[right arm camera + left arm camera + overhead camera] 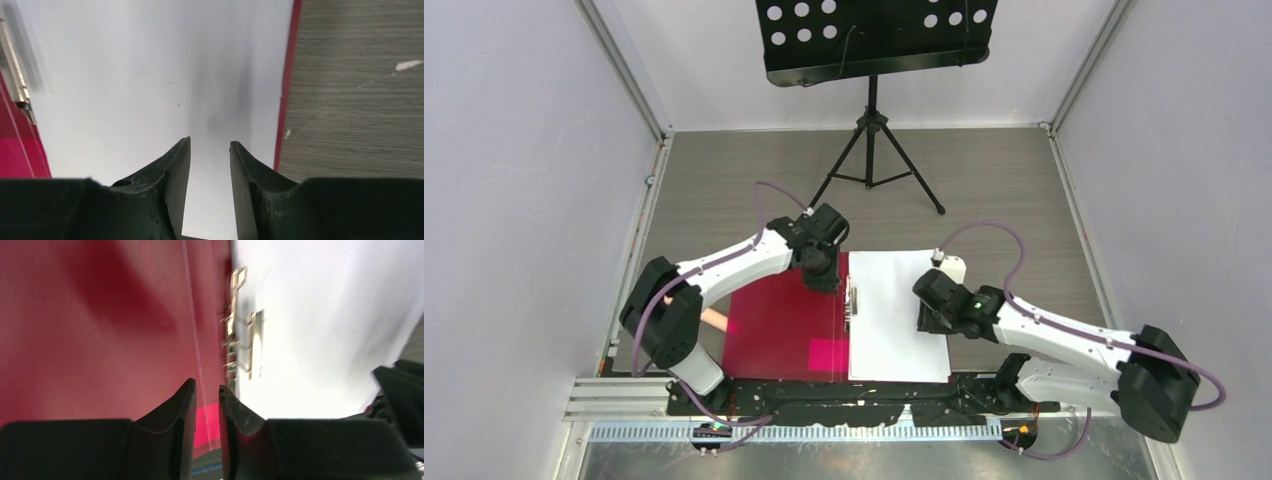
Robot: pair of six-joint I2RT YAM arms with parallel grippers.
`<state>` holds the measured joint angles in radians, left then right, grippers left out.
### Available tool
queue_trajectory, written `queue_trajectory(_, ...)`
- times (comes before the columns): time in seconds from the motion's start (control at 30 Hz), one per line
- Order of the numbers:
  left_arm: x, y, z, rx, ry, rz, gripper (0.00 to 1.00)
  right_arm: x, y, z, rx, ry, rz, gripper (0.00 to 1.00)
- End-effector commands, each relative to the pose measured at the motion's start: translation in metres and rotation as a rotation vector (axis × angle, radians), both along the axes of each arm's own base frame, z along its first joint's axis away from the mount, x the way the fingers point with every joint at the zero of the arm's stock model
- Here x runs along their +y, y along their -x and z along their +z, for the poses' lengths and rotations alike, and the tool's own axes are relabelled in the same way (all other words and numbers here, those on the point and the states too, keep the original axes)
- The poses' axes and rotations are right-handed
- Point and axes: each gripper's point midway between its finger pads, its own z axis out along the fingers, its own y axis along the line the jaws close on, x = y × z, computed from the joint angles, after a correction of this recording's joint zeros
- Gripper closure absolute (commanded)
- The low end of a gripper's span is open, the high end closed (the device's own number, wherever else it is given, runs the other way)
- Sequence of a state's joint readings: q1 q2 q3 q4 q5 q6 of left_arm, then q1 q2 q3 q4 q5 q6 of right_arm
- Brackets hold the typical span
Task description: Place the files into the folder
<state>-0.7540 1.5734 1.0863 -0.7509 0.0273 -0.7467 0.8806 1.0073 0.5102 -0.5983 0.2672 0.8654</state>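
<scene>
Left tool (206,390): fingers slightly parted with a narrow gap, gripping nothing. It hangs low over the folder (774,325), which lies opened flat on the table (724,190). The red inner cover fills the area ahead and to the left of this tool. The folder's spine crease runs straight out from between the fingers. The metal clip (242,340) sits just ahead and slightly to the right, blurred in the left wrist view. A pink patch (829,353) lies beneath the fingertips.

Right tool (210,145): released, fingers apart, nothing between them. Contact with the sheet cannot be determined.

The files (894,310) lie flat on the right half of the open folder. They are directly under and ahead of the right tool, and to the right of the left tool, beyond the clip. In the right wrist view, a thin red strip of folder shows along the sheets' right edge. Bare table is further right of it. The clip end is at the far left.
</scene>
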Motion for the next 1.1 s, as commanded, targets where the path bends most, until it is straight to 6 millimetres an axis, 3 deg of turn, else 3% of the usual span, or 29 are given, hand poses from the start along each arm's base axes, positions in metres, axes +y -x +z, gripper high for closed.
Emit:
queue_trajectory(0.0, -0.025, -0.032, 0.015, -0.041, 0.077, -0.002, 0.76, 0.041, -0.035, 0.032, -0.118, -0.048, 0.004, 0.61)
queue_trajectory(0.3, -0.044, -0.064, 0.009, -0.021, 0.120, -0.014, 0.65, 0.079, -0.054, 0.007, -0.083, -0.047, 0.019, 0.72)
queue_trajectory(0.47, -0.055, -0.081, 0.007, -0.031, 0.165, -0.030, 0.73, 0.098, -0.060, -0.001, -0.062, -0.080, 0.018, 0.75)
queue_trajectory(0.57, -0.059, -0.089, 0.005, -0.025, 0.175, -0.043, 0.81, 0.102, -0.060, -0.007, -0.047, -0.080, 0.018, 0.75)
queue_trajectory(0.77, -0.057, -0.101, -0.006, -0.027, 0.153, -0.030, 0.86, 0.103, -0.060, -0.012, -0.035, -0.079, 0.018, 0.76)
queue_trajectory(1.07, -0.056, -0.103, -0.027, 0.016, 0.161, -0.043, 0.87, 0.104, -0.057, -0.014, -0.020, -0.085, 0.018, 0.77)
